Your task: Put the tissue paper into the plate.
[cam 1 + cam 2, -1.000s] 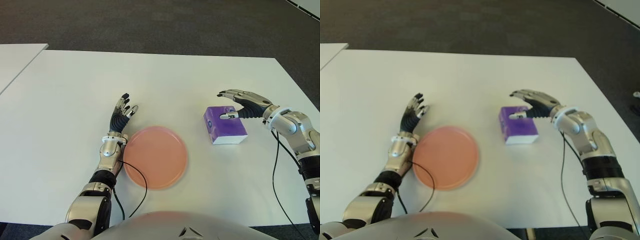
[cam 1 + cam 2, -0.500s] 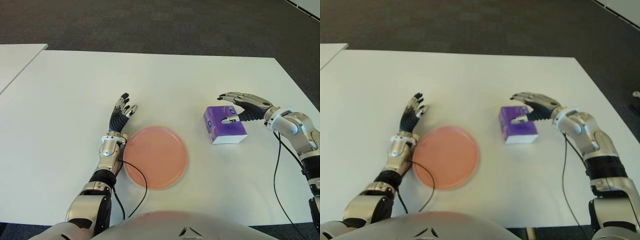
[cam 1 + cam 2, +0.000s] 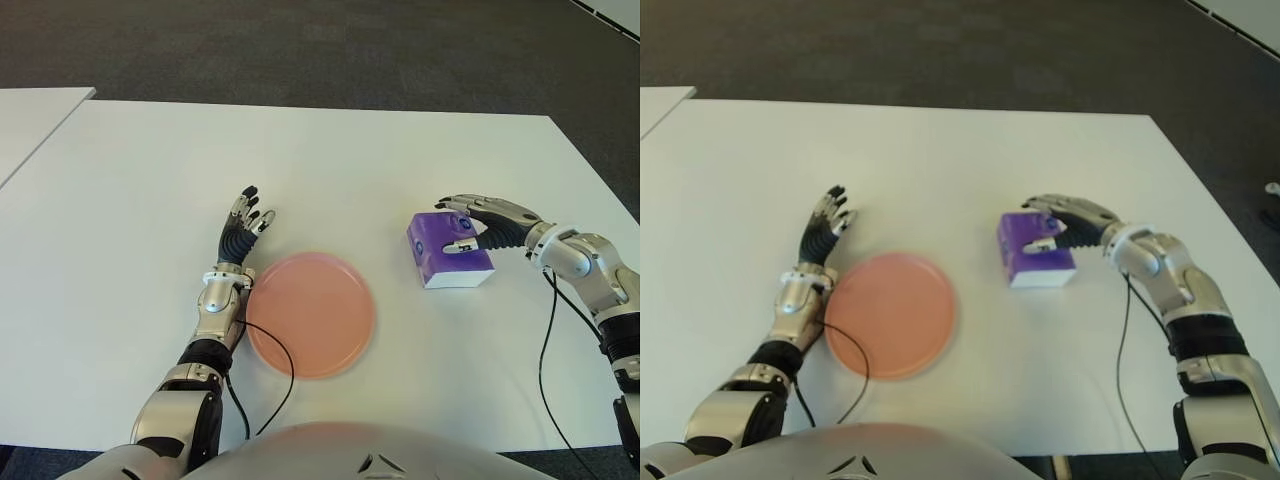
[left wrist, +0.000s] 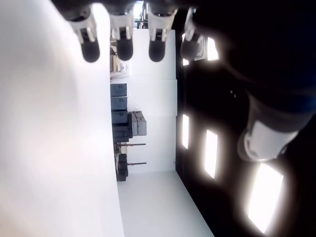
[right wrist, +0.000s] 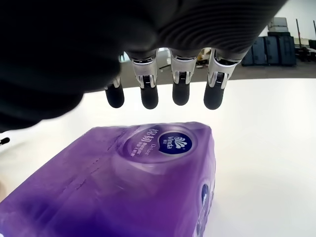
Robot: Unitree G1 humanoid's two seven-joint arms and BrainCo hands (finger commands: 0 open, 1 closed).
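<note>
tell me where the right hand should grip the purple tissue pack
Probably across its two long sides, coming down from above. The tissue pack lies flat on the white table, a soft rectangular block with its broad face up. The right hand hovers over it, fingers spread above the top, thumb toward the near side. The pink plate lies to its left.

tissue pack: glossy purple plastic film | plate: smooth pink | table: matt white

A soft purple plastic pack of tissue paper carries a round dark-blue badge on its top face reading "Vinda" in white beneath a small flower emblem, with further small lettering alongside too fine to read.
</note>
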